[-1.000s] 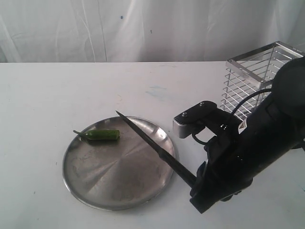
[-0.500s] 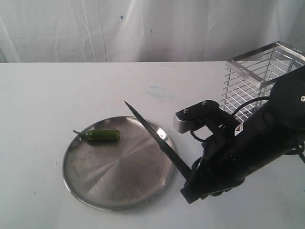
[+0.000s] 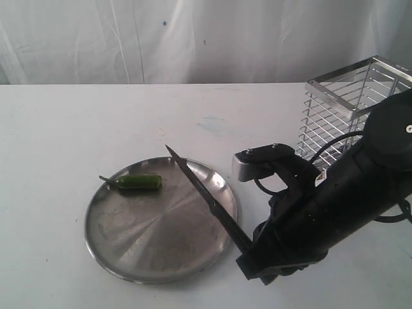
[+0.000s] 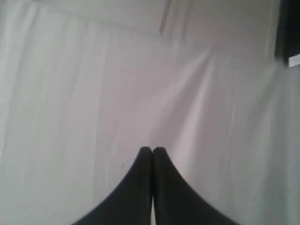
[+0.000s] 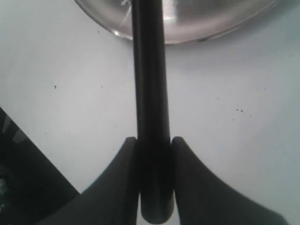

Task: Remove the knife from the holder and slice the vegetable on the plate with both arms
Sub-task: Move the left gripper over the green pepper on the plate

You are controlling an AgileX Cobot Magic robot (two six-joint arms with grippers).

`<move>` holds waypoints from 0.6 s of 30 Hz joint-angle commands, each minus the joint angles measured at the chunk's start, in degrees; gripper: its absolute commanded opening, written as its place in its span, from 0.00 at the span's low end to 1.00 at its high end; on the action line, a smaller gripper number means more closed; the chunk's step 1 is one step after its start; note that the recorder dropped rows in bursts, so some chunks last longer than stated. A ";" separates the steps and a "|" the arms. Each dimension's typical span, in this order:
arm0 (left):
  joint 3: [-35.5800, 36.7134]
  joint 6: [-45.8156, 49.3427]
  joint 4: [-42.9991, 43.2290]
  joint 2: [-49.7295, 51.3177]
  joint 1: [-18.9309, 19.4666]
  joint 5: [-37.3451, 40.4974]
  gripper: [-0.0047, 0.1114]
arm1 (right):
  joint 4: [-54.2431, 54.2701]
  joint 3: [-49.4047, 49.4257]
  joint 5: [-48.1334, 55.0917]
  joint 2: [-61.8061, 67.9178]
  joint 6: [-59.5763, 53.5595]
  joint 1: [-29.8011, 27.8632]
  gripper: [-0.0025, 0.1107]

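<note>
Since half a second ago, the right arm (image 3: 341, 193) has slid nearer the front edge of the surface (image 3: 64, 129), and the knife's tip has dropped slightly toward the plate's far rim. The right tool (image 3: 248, 248) is closed partway around the black handle of the knife (image 3: 203, 193); in the right wrist view its two fingers (image 5: 119, 187) press on either side of the handle. The dark blade slants over the right part of the plate (image 3: 141, 248), pointing at the far rim; whether it touches the steel cannot be told. The vegetable (image 3: 138, 182) lies on the plate's far left part, just left of the blade tip and apart from it. The holder (image 3: 335, 109) stands upright behind the right arm. The left tool (image 4: 152, 152) is fully closed on nothing, in front of white cloth.
</note>
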 commanded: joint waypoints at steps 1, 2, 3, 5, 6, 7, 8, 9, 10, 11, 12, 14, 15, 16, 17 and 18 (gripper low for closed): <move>-4.72 -14.82 45.87 19.55 -0.33 10.04 0.04 | 0.64 0.24 -4.54 -0.07 -0.14 0.19 0.02; -4.72 -18.47 52.52 24.15 -0.33 11.35 0.04 | 0.33 0.24 -5.19 -0.07 -0.14 0.19 0.02; -4.72 -23.11 56.36 27.74 -0.33 12.67 0.04 | -0.04 0.24 -5.73 -0.07 -0.14 0.19 0.02; -4.72 -31.79 60.09 36.02 -0.33 15.06 0.04 | -1.16 0.24 -5.85 -0.07 -0.14 0.19 0.02; -4.72 -34.42 60.19 38.83 -0.33 15.06 0.04 | -1.61 0.24 -5.46 -0.07 -0.14 0.19 0.02; -4.72 -37.23 60.52 42.51 -0.33 14.90 0.04 | -1.88 0.24 -4.92 -0.07 -0.14 0.19 0.02; -4.72 -38.61 61.48 44.66 -0.33 14.42 0.04 | -1.99 0.24 -4.48 -0.07 -0.14 0.19 0.02; -4.72 -40.14 64.51 46.97 -0.33 12.69 0.04 | -2.29 0.24 -4.36 -0.07 -0.14 0.19 0.02; -4.72 -41.83 69.60 48.94 -0.33 9.99 0.04 | -2.56 0.24 -4.25 -0.07 -0.14 0.19 0.02; -4.83 -42.94 73.99 50.57 -0.36 6.98 0.04 | -2.85 0.24 -4.27 -0.07 -0.14 0.19 0.02; -5.43 -43.29 78.23 52.17 -0.79 2.91 0.04 | -2.93 0.24 -4.62 -0.07 -0.14 0.19 0.02; -6.99 -42.13 80.96 54.97 -2.66 -1.05 0.04 | -2.93 0.24 -5.00 -0.07 -0.14 0.19 0.02; -7.76 -40.16 82.25 56.27 -3.93 -1.88 0.04 | -3.19 0.24 -5.10 -0.07 -0.14 0.19 0.02; -8.29 -37.60 83.75 57.38 -5.10 -1.88 0.04 | -3.91 0.24 -5.10 -0.07 0.19 0.19 0.02; -8.45 -35.32 84.68 58.07 -5.80 -1.65 0.04 | -4.61 0.24 -5.24 -0.07 1.23 0.19 0.02; -8.42 -32.61 85.22 58.71 -6.33 -1.65 0.04 | -5.29 0.24 -5.76 -0.07 3.04 0.19 0.02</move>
